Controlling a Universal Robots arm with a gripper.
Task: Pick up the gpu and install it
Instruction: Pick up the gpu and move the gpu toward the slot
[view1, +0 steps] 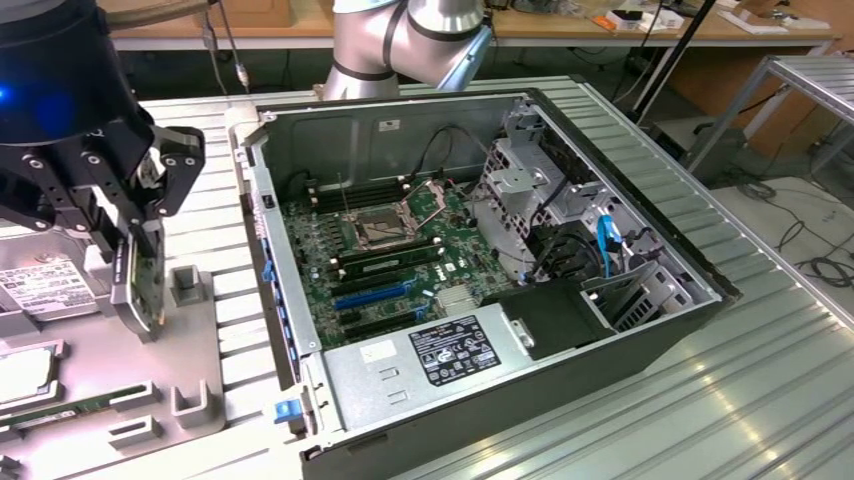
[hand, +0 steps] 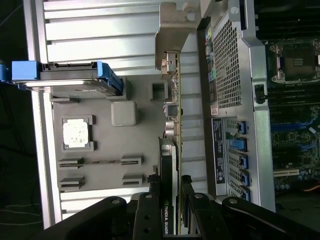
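Gripper (view1: 124, 232) hangs over the grey parts tray (view1: 220, 330) at the exterior view's left, beside the open computer case (view1: 641, 180). Its jaws are partly closed and pinch the gpu (view1: 123, 262), which hangs edge-on and upright between them. Cannot tell if the card's lower end is clear of the tray or touching it. Wrist view: black fingers (hand: 149, 210) sit on either face of the gpu (hand: 173, 125), seen along its thin edge. An NVIDIA label is readable on the fan side by the fingers, and the silver end bracket (hand: 172, 30) is at the far end from them. The same view shows a hard drive (hand: 70, 80) with blue rails standing in a tray pocket. A square processor chip (hand: 76, 134) lies flat in its own recess, well apart from the card. In the exterior view a green memory stick (view1: 67, 410) lies in the tray at the near edge. The case lies on its side on a slatted metal table (view1: 747, 380), side panel off. Inside it are the motherboard (view1: 387, 250) with blue expansion slots (view1: 374, 297), and the power supply (view1: 427, 350) at the near end. The gpu is outside the case, to the exterior view's left of it.
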